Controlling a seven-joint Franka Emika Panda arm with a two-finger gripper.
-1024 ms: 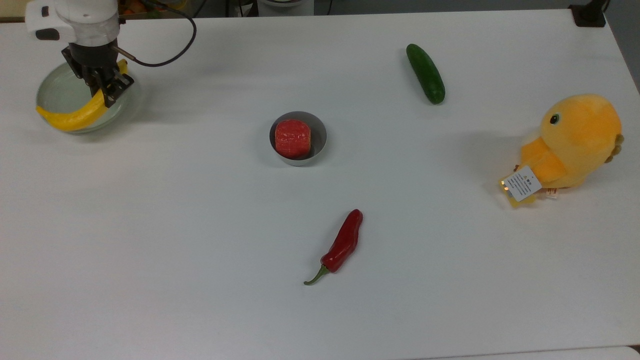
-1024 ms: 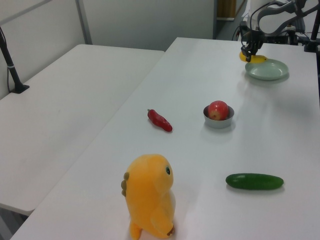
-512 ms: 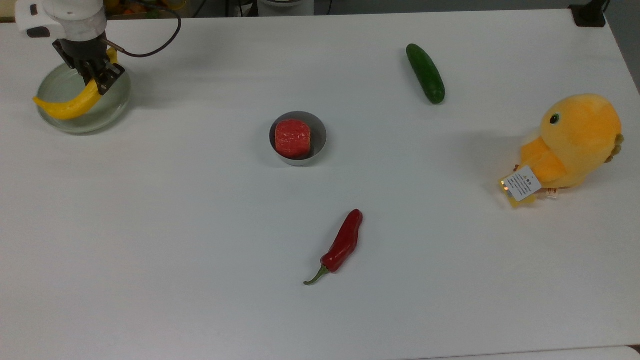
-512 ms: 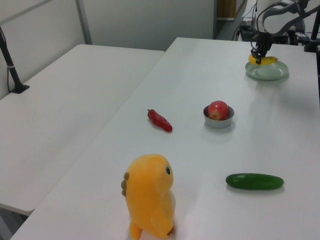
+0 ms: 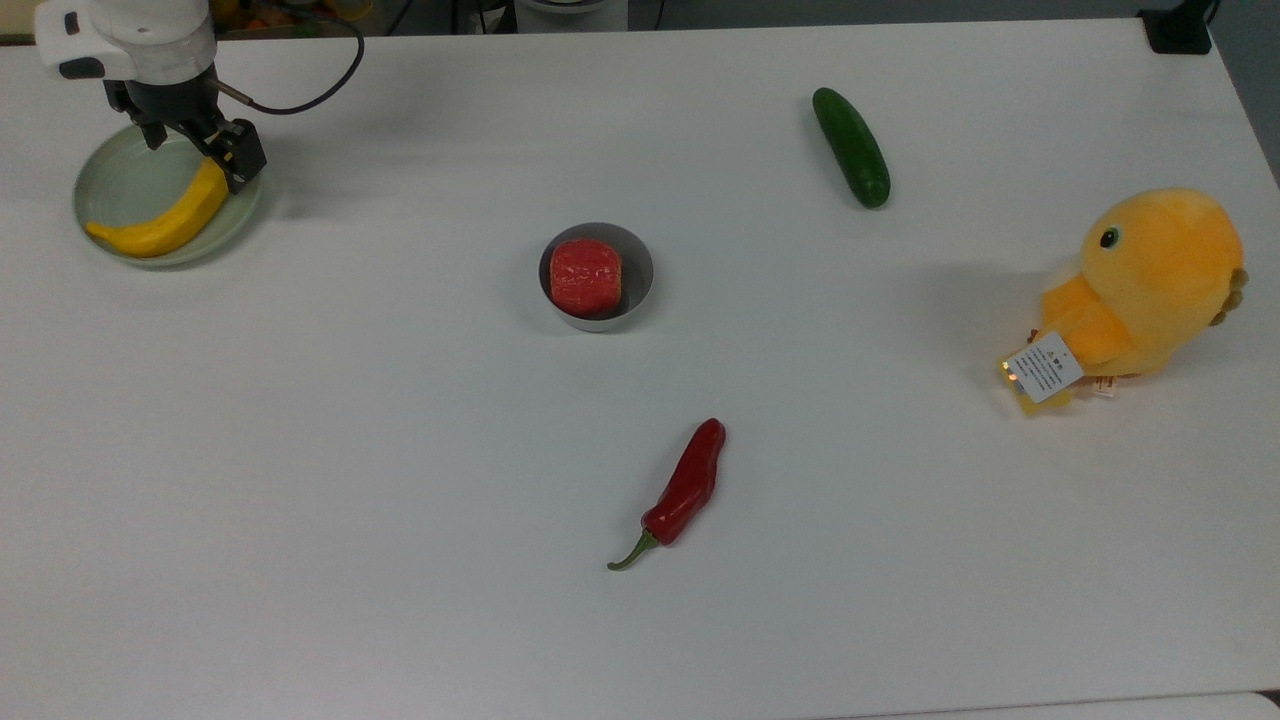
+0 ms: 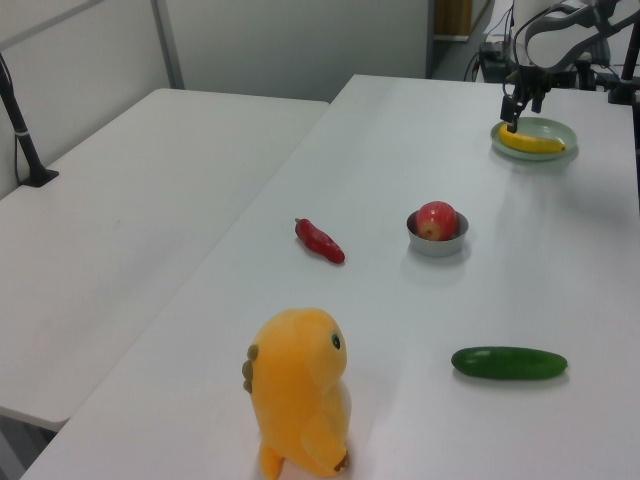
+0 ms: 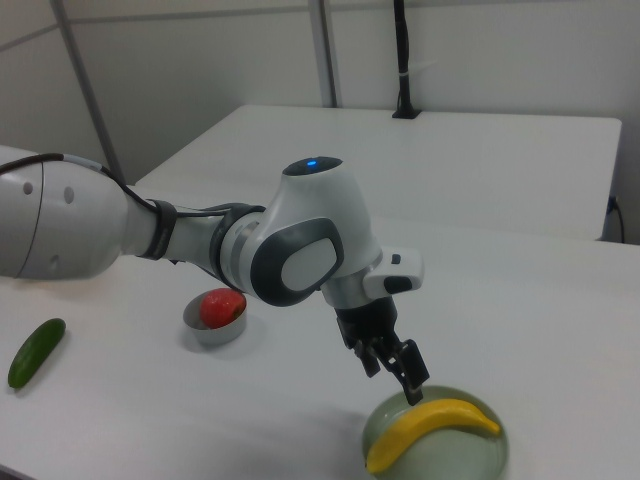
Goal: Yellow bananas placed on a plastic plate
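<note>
Banana (image 5: pixel 165 222) is lying flat inside the plastic plate (image 5: pixel 112 178), long axis running diagonally from the top view's lower left to upper right. Gripper (image 5: pixel 196 139) is hanging just above the banana's upper-right end; its fingers (image 7: pixel 413 368) are looking spread apart and gripping nothing. Arm is reaching in from the top view's upper left, wrist tilted. Placement looks done; the next move is likely a straight lift clear. 1 grey bowl (image 5: pixel 633 262) is sitting mid-desk (image 5: pixel 400 450), well apart.
</note>
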